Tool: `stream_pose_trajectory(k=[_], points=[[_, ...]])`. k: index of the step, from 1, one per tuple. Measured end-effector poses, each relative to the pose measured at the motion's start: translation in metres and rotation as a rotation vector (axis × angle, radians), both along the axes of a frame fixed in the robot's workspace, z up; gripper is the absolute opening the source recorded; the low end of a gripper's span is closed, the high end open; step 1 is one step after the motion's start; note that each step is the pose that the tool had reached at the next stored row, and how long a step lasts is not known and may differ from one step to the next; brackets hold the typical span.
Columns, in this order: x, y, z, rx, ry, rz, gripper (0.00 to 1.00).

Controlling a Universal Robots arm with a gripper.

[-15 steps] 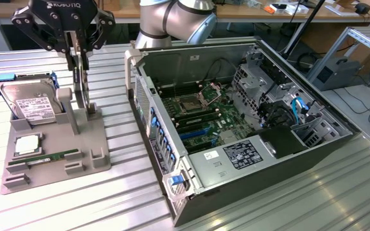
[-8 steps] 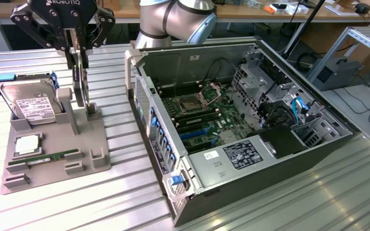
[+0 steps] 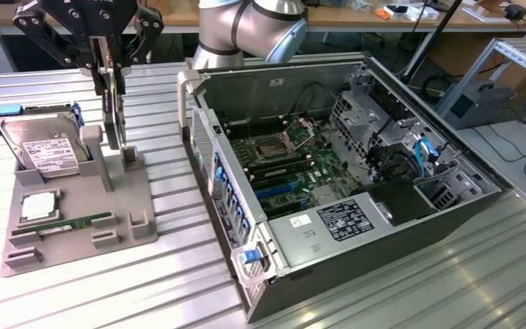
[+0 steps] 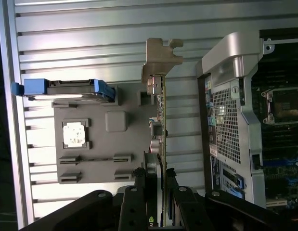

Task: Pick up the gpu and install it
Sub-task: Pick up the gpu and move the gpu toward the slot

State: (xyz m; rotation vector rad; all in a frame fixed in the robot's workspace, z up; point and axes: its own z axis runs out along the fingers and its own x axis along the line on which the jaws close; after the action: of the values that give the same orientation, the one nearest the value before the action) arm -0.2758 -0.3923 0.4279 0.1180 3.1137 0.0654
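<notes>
One black gripper (image 3: 109, 68) (image 4: 156, 182) clamps the thin dark gpu (image 3: 112, 110) (image 4: 163, 139) upright. Its grey plastic holder (image 3: 80, 236) (image 4: 103, 144) lies at the exterior view's left.

No text is legible; print on the hard drive's white label (image 3: 48, 156) and the computer case's black sticker (image 3: 345, 221) is too small.

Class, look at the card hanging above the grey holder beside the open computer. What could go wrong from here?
The gripper holds the graphics card by its upper edge only, so it might tilt or slip. Its lower end hangs above the grey holder; a skewed move could knock it against the holder.
</notes>
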Motion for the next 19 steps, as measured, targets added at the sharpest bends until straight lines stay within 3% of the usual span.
stream_pose_trajectory(k=[10,19], points=[[0.0,0.0,0.0058,0.0001,-0.0001,0.0,0.27],[0.0,0.0,0.0181,0.0,0.0,0.0,0.27]])
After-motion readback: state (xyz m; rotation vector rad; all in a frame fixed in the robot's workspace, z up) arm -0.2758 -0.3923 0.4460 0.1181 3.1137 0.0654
